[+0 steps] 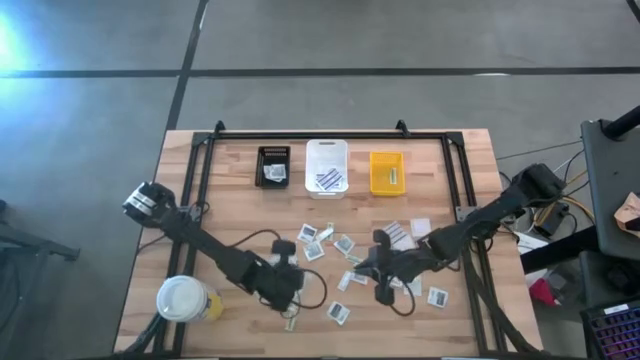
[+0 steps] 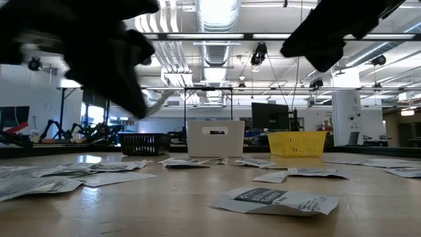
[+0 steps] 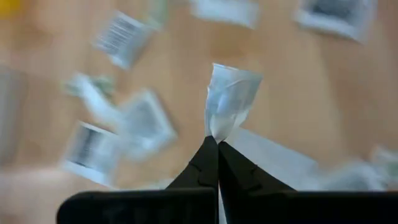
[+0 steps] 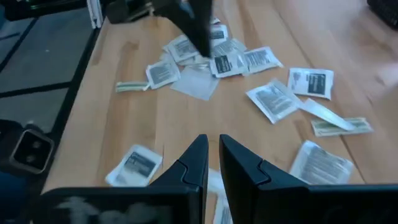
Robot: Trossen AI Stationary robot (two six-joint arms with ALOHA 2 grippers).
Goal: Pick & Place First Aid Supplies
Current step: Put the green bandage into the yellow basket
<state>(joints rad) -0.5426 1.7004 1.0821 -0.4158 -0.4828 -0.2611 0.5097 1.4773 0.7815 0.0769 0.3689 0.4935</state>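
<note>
Pinched by one corner, a small crumpled white paper packet (image 3: 229, 99) is held clear of the wooden table (image 1: 230, 210) between the closed tips of the left gripper (image 3: 217, 142), presumably so it can be carried to one of the three bins. More flat printed packets (image 1: 343, 243) are scattered mid-table. The right gripper (image 4: 213, 149) is poised above them, fingers narrowly parted, nothing held.

My overhead camera looks straight down on the whole table (image 1: 240, 215). My low camera sits at tabletop height, facing the three bins (image 2: 216, 137). Both wrist cameras look closely past their fingers at scattered packets (image 4: 273, 99).
</note>
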